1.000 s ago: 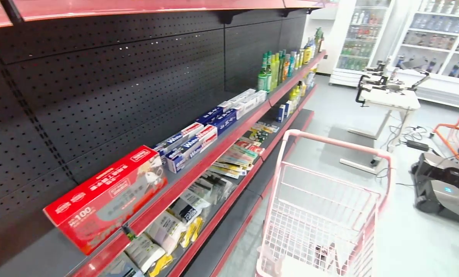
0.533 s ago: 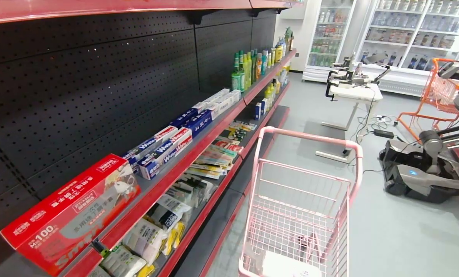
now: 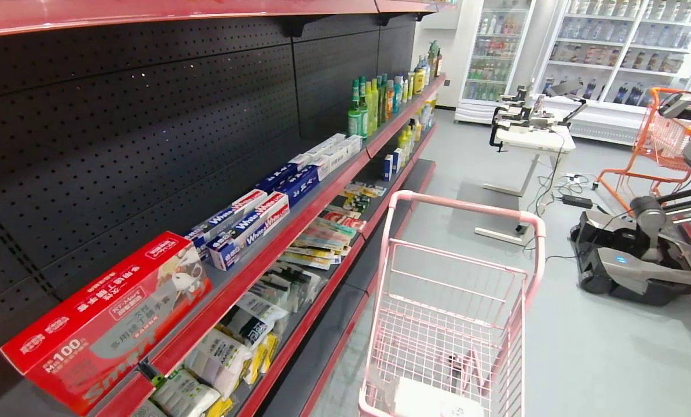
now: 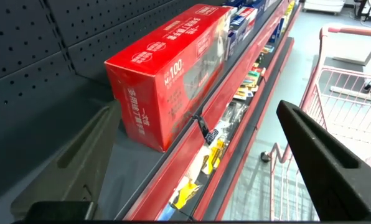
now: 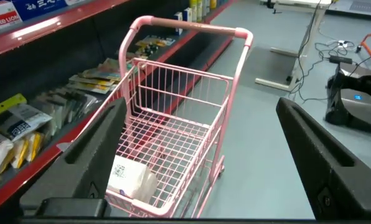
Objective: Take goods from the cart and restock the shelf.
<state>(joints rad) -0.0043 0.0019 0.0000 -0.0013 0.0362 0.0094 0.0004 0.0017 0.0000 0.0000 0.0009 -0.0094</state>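
Over the pink cart (image 5: 192, 26) the right gripper (image 5: 207, 155) is hanging, jaws open; the left gripper (image 4: 198, 168) is gaping, jaws empty, near the red box (image 4: 167, 81).

Left gripper (image 4: 198, 107), right gripper (image 5: 201, 101): dark wedge-shaped fingers (image 4: 316, 162).

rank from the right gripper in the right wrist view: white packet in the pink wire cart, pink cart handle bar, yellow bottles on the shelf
From the open right gripper:
1. White packet, just below, in the pink wire cart.
2. Pink cart handle bar, at the cart's far end.
3. Yellow bottles, farthest, beyond the handle.
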